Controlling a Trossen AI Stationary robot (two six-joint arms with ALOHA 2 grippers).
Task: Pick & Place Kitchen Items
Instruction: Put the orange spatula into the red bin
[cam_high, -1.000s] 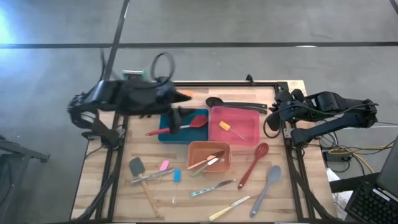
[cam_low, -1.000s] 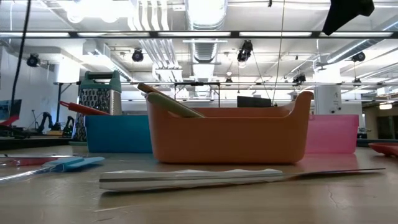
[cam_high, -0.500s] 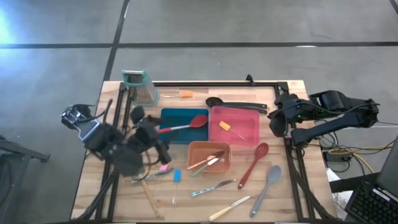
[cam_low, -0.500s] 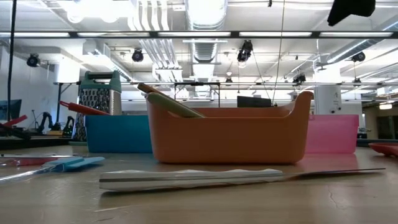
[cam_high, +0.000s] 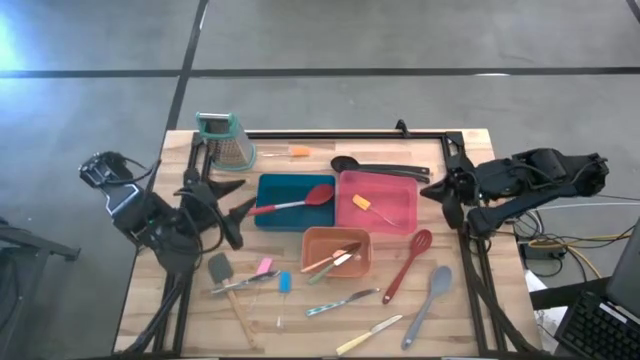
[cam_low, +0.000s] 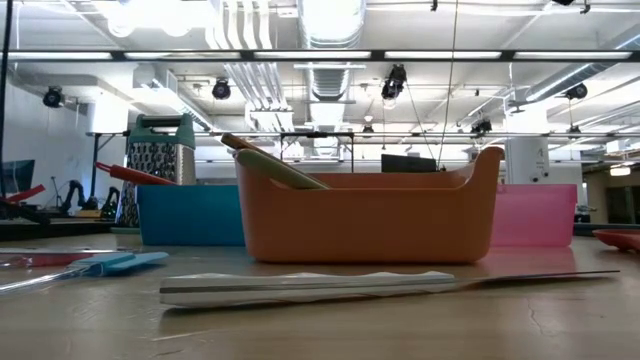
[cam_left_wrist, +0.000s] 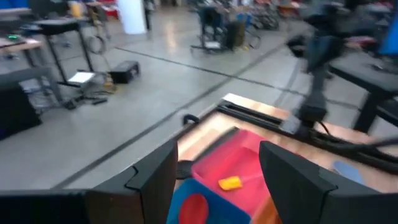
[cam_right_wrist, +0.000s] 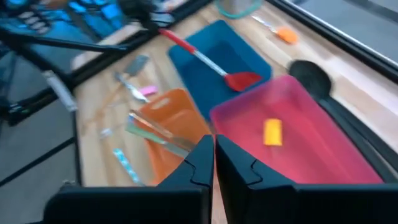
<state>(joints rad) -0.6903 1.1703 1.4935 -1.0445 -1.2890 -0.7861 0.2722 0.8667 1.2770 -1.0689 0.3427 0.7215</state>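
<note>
So the left tool (cam_high: 228, 205) has swung back down to the table's left edge, fingers spread and empty, having left the red spoon (cam_high: 293, 203) across the blue tray (cam_high: 268, 217); right tool (cam_high: 447, 197) just pinched closed on nothing at the right edge; plenty of utensils still loose at lower centre.

Wood-grain table (cam_high: 460, 300), metal grater (cam_high: 228, 140), trays (cam_high: 345, 255) (matt plastic).
</note>
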